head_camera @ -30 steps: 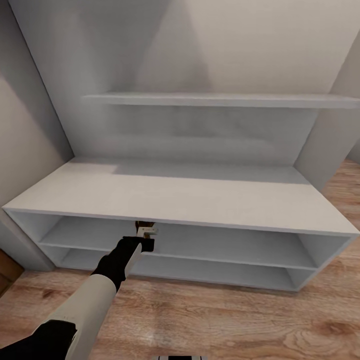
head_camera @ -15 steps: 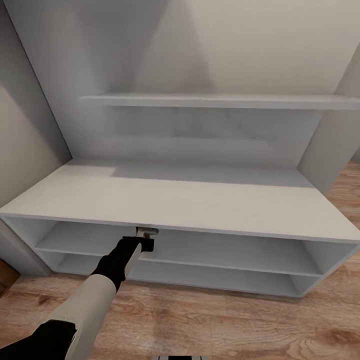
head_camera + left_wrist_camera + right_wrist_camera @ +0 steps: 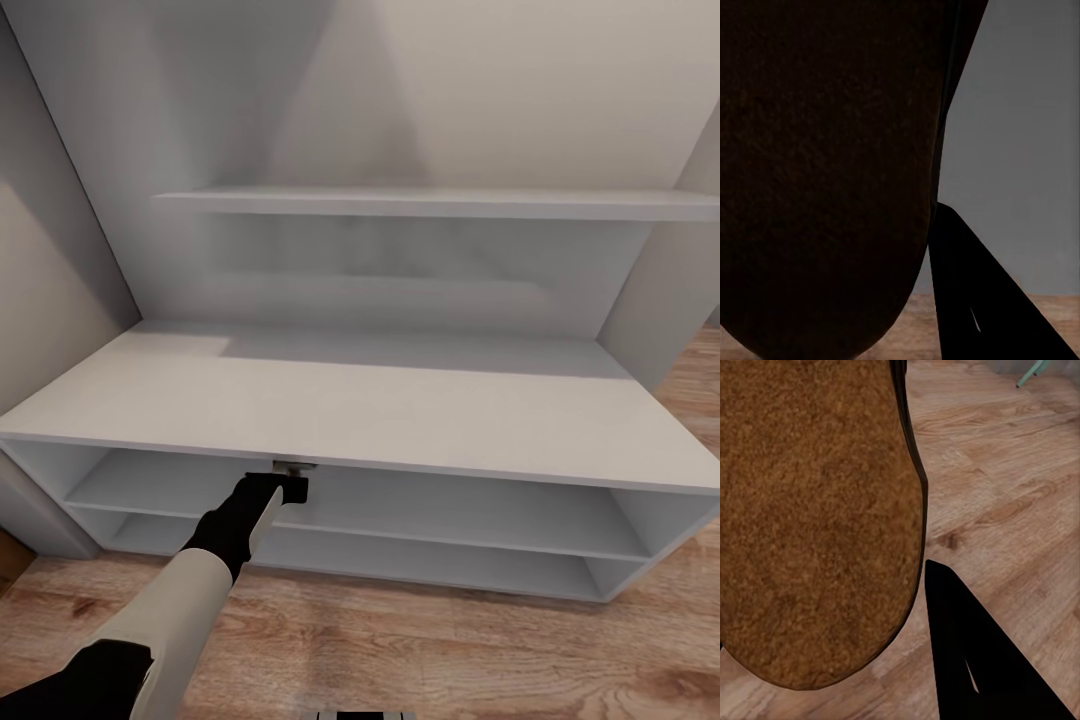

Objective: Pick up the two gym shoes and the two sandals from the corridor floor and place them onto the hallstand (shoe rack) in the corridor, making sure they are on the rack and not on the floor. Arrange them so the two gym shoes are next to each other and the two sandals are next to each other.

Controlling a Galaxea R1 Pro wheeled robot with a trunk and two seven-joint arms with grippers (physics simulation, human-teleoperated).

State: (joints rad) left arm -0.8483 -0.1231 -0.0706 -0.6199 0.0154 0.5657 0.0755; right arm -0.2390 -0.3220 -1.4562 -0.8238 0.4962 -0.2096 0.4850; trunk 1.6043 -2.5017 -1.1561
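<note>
At the front edge of the hallstand (image 3: 330, 410), the left gripper (image 3: 291, 478) reaches under the bench top toward the upper open shelf, left of centre. Its wrist view shows a dark sandal (image 3: 825, 172) pinched against one finger (image 3: 982, 307), grey panel behind it. By the right wrist view, the right gripper (image 3: 921, 607) pinches a second sandal (image 3: 814, 517), tan footbed to the camera, above the corridor floor (image 3: 1005, 487). A floating shelf (image 3: 430, 203) spans the back panel.
</note>
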